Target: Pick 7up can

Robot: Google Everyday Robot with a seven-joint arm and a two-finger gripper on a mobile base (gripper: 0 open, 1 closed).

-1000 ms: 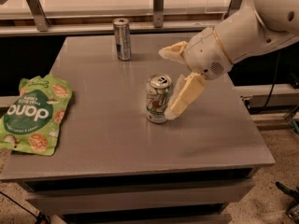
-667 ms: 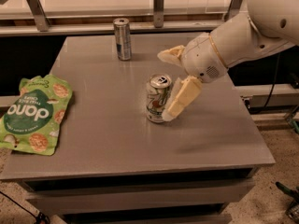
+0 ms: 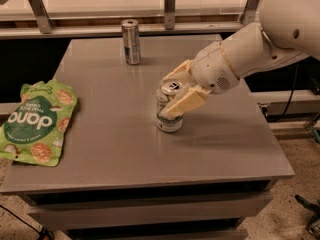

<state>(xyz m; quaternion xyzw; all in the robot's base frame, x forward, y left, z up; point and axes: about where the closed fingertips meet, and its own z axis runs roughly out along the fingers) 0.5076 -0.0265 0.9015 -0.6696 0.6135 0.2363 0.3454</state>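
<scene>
Looking down on the grey rectangular table (image 3: 115,149), you find the short, stout aluminium 7up can (image 3: 170,124), white and green with a silver pull-tab top, standing upright a little toward 3 o'clock from the table's middle. The cream-coloured parallel-jaw gripper (image 3: 164,97) sits right at that can. One cream part lies across the can's near side and another reaches past its far rim, so the can stands between them. You cannot tell whether the jaws are clenched on the can or merely set around it. The can's base rests on the tabletop.

The white, rounded robot arm (image 3: 250,54) comes in from about 2 o'clock, sloping down toward the gripper from the upper right corner of the view.

At 12 o'clock, near the far edge and well apart from the 7up can, stands a taller, slimmer silver-blue drink can (image 3: 131,42), also upright. At 9 o'clock a green snack bag with white lettering and pictured crackers (image 3: 37,121) lies flat at the left edge of the table, well apart from both cans.
</scene>
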